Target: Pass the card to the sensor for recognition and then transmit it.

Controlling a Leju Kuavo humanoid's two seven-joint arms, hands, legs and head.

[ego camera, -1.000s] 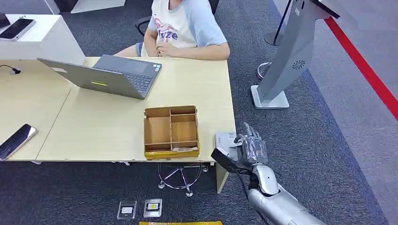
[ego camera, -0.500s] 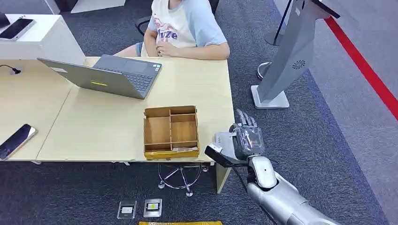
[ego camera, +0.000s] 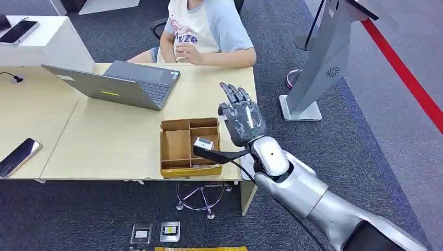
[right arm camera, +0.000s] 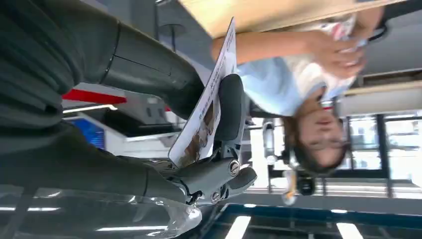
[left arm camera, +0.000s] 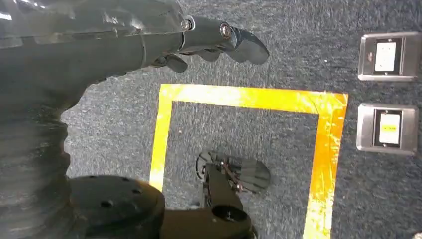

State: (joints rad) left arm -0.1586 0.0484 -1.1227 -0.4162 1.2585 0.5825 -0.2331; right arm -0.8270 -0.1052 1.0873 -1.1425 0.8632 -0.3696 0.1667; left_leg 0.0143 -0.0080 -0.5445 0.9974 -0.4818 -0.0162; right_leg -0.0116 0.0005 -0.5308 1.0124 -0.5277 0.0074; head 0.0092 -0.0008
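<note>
The card (right arm camera: 206,114) was pinched by the right hand (ego camera: 243,117), thumb against fingers (right arm camera: 230,107), over the surface (ego camera: 120,138). Judged thin, light, slippery; best held at one edge. Left hand (left arm camera: 209,42) hung open, nothing held.

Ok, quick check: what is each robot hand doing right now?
Left robot hand: hangs over the floor, fingers open, holding nothing.
Right robot hand: raised above the table, holding the card.
</note>
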